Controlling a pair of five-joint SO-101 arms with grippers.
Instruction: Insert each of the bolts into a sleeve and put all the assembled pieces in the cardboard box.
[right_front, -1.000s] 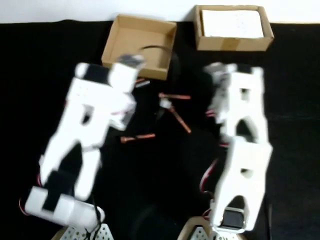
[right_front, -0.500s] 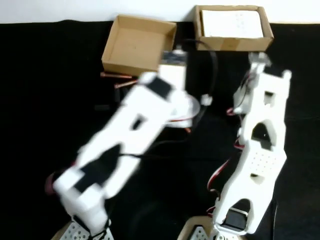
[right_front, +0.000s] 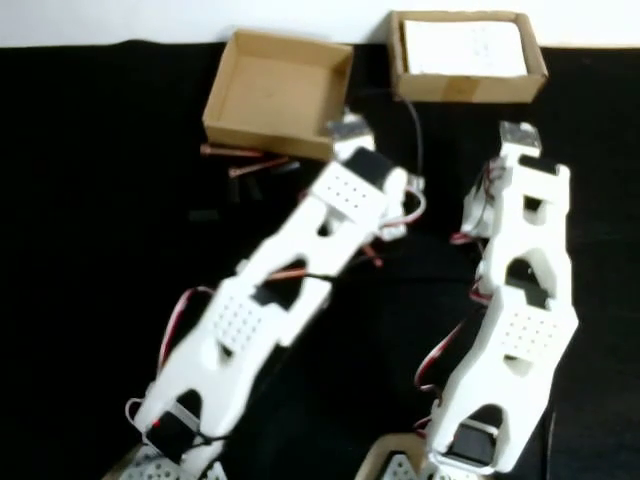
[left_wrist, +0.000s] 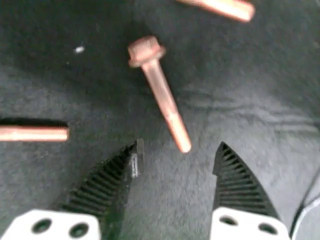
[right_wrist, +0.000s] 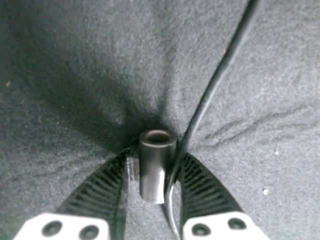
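Observation:
In the left wrist view my left gripper (left_wrist: 177, 147) is open just above the black cloth. A copper bolt (left_wrist: 157, 92) lies ahead of it, its plain end reaching between the fingertips and its flanged head pointing away. Two more bolts (left_wrist: 32, 133) (left_wrist: 220, 6) lie off to the sides. My right gripper (right_wrist: 156, 157) is shut on a black sleeve (right_wrist: 156, 165), held upright with its bore showing. In the high view the left arm (right_front: 330, 215) stretches to the table's middle, and the right arm (right_front: 520, 230) stands at the right. The empty cardboard box (right_front: 275, 90) is at the back.
A second cardboard box (right_front: 465, 75) with a white sheet inside stands at the back right. Two bolts (right_front: 235, 152) and dark sleeves (right_front: 205, 215) lie in front of the empty box. A black cable (right_wrist: 215, 85) runs along the held sleeve and passes one finger.
The left arm has swung from the left side to the table's middle, over the loose bolts. The right arm has shifted right and toward the back.

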